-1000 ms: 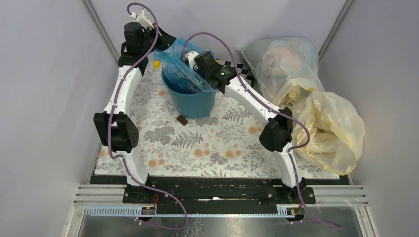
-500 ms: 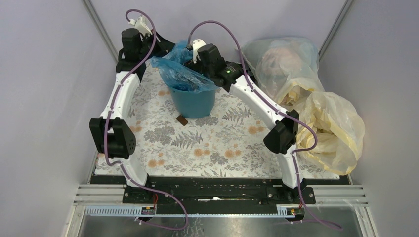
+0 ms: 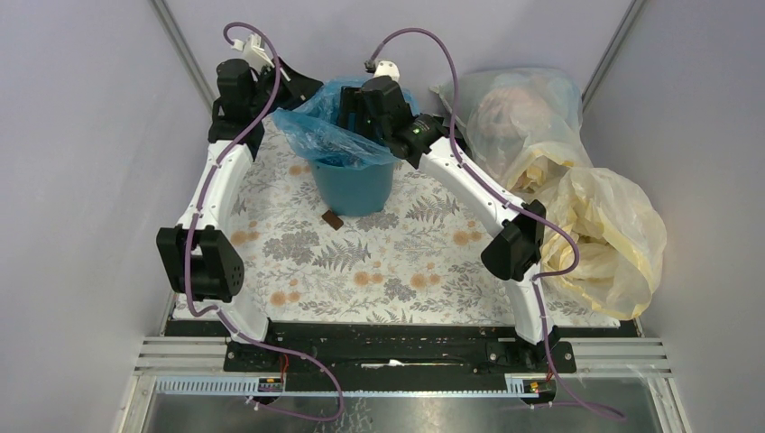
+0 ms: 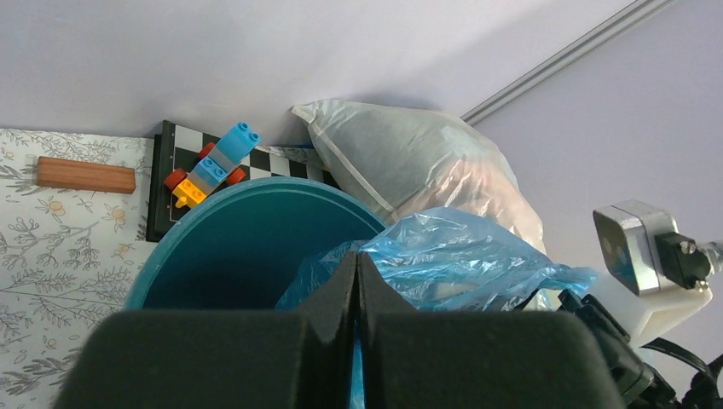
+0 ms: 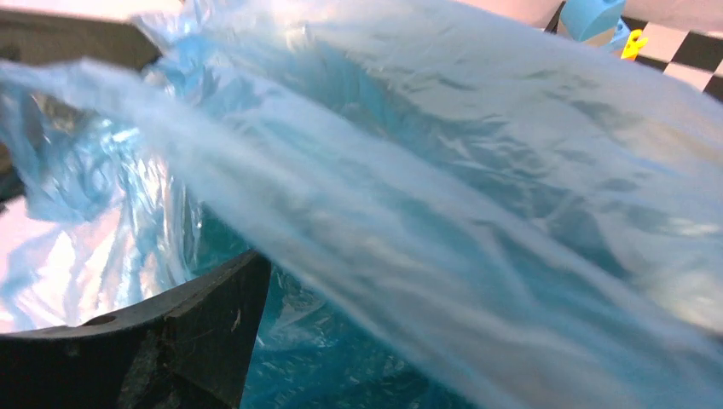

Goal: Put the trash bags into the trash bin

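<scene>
The teal trash bin (image 3: 354,188) stands at the back middle of the floral table. The thin blue trash bag (image 3: 327,137) lies draped across its mouth, part hanging inside. My left gripper (image 3: 299,90) is above the bin's far left rim, shut on an edge of the bag (image 4: 465,264), with blue film showing between the fingers (image 4: 328,294). The bin's open inside (image 4: 226,256) lies just beyond. My right gripper (image 3: 354,106) is over the bin's far rim. In its wrist view the bag (image 5: 477,213) fills the picture. One finger (image 5: 200,328) shows well off-centre; the other is hidden.
A large clear stuffed bag (image 3: 519,113) and pale-yellow bags (image 3: 603,230) crowd the right side. A small brown block (image 3: 332,220) lies before the bin. Behind the bin are toy bricks (image 4: 209,166) on a checkerboard (image 4: 162,196) and a wooden block (image 4: 85,175).
The right gripper has moved back and up from the bin. The right gripper came out of the bin's mouth, and the bag is now spread wider across the rim.
</scene>
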Motion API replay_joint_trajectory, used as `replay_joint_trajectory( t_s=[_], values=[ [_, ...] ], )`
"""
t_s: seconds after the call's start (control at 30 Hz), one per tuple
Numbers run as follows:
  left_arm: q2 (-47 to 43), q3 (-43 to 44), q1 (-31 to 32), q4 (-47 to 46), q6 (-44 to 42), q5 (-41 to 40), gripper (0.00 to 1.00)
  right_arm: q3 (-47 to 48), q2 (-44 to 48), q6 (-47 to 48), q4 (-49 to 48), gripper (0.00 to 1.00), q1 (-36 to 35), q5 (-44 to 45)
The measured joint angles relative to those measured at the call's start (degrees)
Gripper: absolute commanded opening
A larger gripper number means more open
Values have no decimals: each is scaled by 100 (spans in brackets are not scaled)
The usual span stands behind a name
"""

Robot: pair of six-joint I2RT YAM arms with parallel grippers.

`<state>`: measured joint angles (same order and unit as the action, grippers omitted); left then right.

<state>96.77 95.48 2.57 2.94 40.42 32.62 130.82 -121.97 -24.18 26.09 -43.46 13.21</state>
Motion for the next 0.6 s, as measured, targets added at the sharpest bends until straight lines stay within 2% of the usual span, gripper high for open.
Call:
replay_joint_trajectory(
  t_s=[0.2, 0.33, 0.47, 0.6],
  values=[
    [-9, -83, -2, -11, 0, -4, 0, -37, 7, -1056, -109, 90, 0, 330],
    [-9, -140, -2, -9, -7, -11, 0, -387, 173, -1600, -420, 89, 0, 227],
    [-9, -181, -2, -7, -50, -28, 0, -1189, 647, -1786, -1165, 89, 0, -190],
    [-9, -229, -2, 37, -142, -83, 0, -1943, 1185, -1558, -2153, 89, 0, -774]
  ],
)
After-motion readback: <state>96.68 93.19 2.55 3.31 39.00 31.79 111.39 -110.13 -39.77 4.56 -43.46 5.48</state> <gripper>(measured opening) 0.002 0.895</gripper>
